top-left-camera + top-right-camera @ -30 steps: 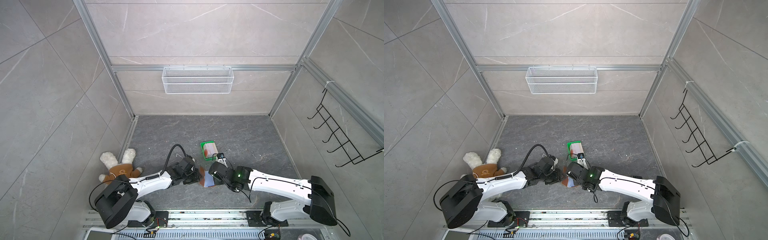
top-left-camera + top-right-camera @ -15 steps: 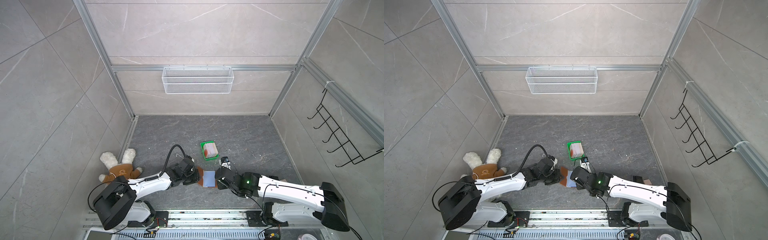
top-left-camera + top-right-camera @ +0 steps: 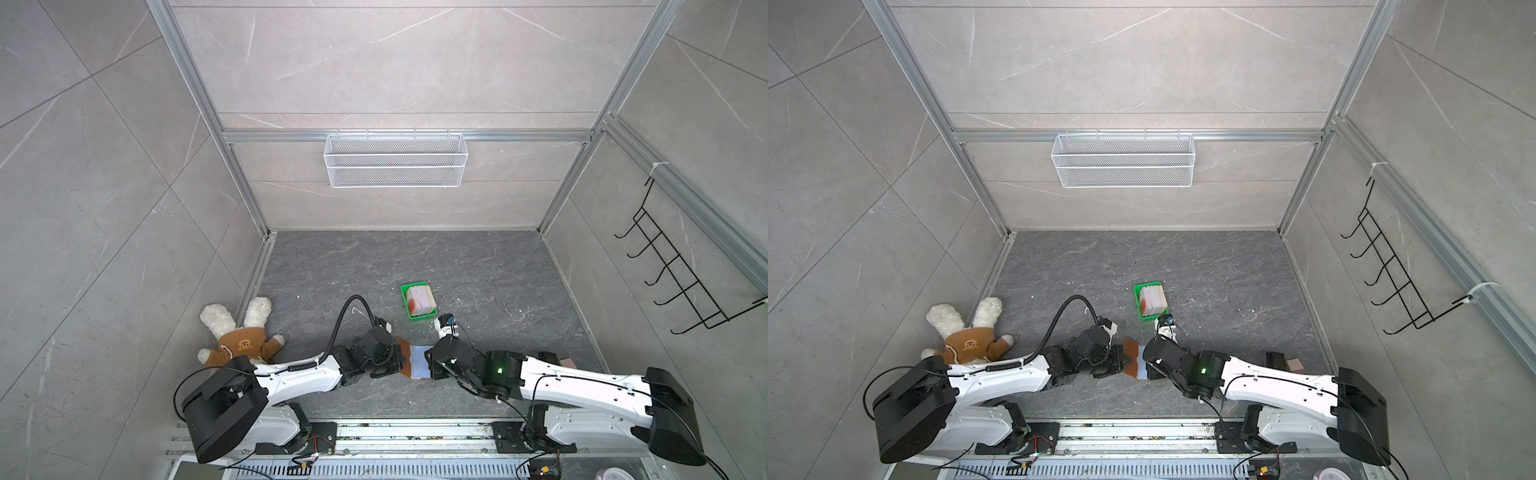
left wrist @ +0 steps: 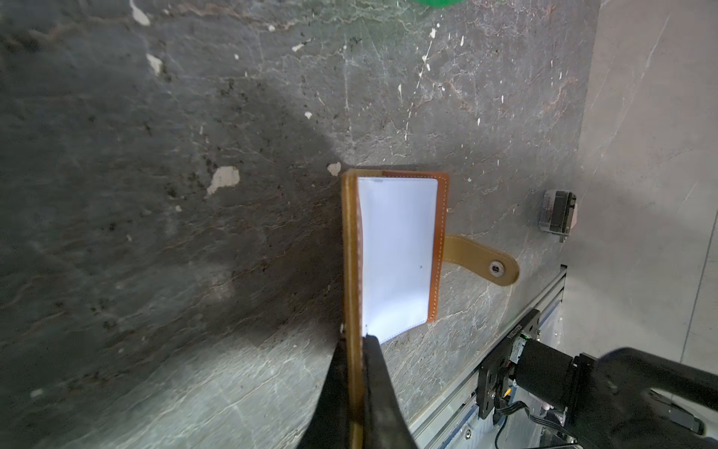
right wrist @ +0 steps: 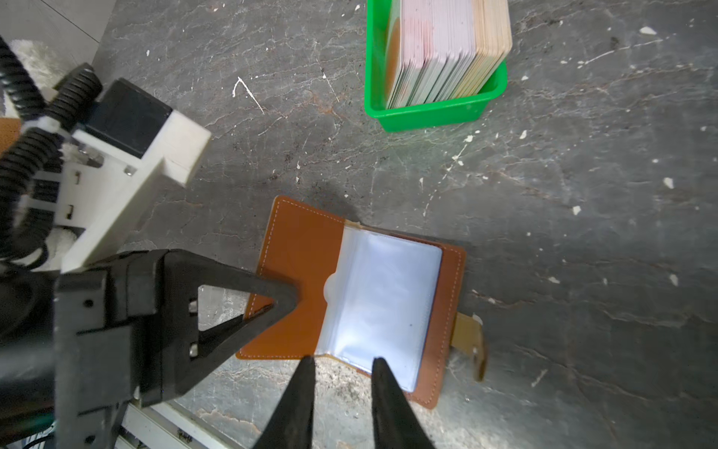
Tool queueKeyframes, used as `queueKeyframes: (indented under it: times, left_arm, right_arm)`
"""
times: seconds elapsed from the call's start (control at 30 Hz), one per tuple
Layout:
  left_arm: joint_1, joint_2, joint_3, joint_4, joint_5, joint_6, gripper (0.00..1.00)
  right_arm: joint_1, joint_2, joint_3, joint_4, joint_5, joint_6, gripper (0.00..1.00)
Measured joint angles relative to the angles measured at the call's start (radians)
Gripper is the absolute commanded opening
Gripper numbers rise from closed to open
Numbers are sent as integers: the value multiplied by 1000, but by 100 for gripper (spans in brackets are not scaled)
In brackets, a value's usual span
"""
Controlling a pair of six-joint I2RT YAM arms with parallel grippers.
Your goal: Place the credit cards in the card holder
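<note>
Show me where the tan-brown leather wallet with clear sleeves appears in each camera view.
Both top views: the tan-brown leather wallet lies front-centre on the grey stone floor.
Left wrist: mid-picture, one flap clamped in the left gripper.
Right wrist: mid-picture, open.
Shared landmark: the green plastic tray, beyond the wallet.

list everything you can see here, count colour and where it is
card holder: one, tan-brown, lying open on the floor, front centre
green tray: one, green, on the floor behind the card holder
credit cards: one stack, pale pink and white, standing on edge in the green tray
plush toy: one, white with brown top, on the floor by the left wall
wire basket: one, white, on the back wall
hook rack: one, black, on the right wall
small blocks: two, dark and tan, by the right wall
left gripper: one, black, shut on the card holder's cover
right gripper: one, black, open at the card holder's edge
</note>
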Motion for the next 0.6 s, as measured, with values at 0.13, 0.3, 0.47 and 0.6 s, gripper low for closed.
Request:
queueKeyframes:
  times: [0.13, 0.3, 0.47, 0.6]
  left_arm:
    - [0, -5, -19, 27, -7, -1, 11]
    - [0, -9, -61, 77, -2, -7, 15]
    - [0, -10, -78, 98, 0, -9, 24]
    - [0, -24, -80, 100, 3, -7, 30]
  right_arm:
    - [-1, 70, 13, 28, -2, 0, 31]
    - [-32, 139, 19, 75, -39, 15, 29]
    - [-78, 189, 8, 158, -113, 23, 25]
    - [-116, 224, -16, 241, -179, 36, 23]
